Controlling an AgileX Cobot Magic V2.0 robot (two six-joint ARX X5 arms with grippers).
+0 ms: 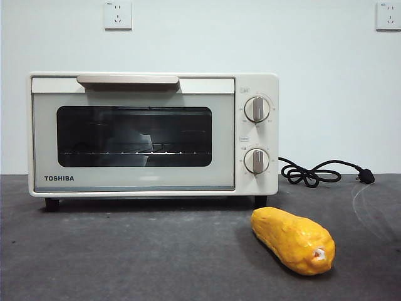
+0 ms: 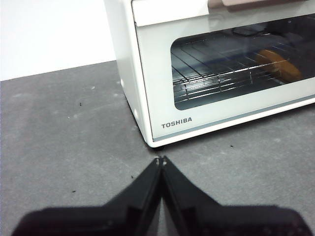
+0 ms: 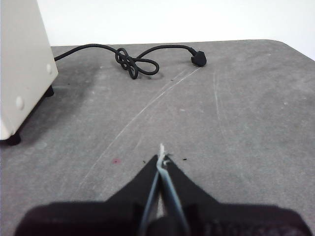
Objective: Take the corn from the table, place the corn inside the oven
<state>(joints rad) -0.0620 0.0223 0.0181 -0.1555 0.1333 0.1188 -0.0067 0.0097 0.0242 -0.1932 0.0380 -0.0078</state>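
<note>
The corn [image 1: 293, 241] lies on the table [image 1: 125, 251] in front of the oven's right end, its whitish stub pointing toward the front camera. The cream TOSHIBA oven [image 1: 150, 182] stands at the back with its door shut; through the glass only the wire rack [image 2: 216, 73] shows. An orange reflection [image 2: 278, 64] sits on the door glass in the left wrist view. My left gripper [image 2: 160, 160] is shut and holds nothing, above the table near the oven's front left corner [image 2: 147, 128]. My right gripper [image 3: 161, 160] is shut and holds nothing, to the right of the oven's side [image 3: 24, 64]. Neither arm shows in the front view.
The oven's black power cord [image 1: 310, 174] lies coiled on the table to the right of the oven, ending in a plug [image 3: 199, 58]. Two knobs [image 1: 257, 108] and a beige bar handle [image 1: 128, 79] are on the oven's front. Wall sockets [image 1: 118, 15] sit high on the white wall.
</note>
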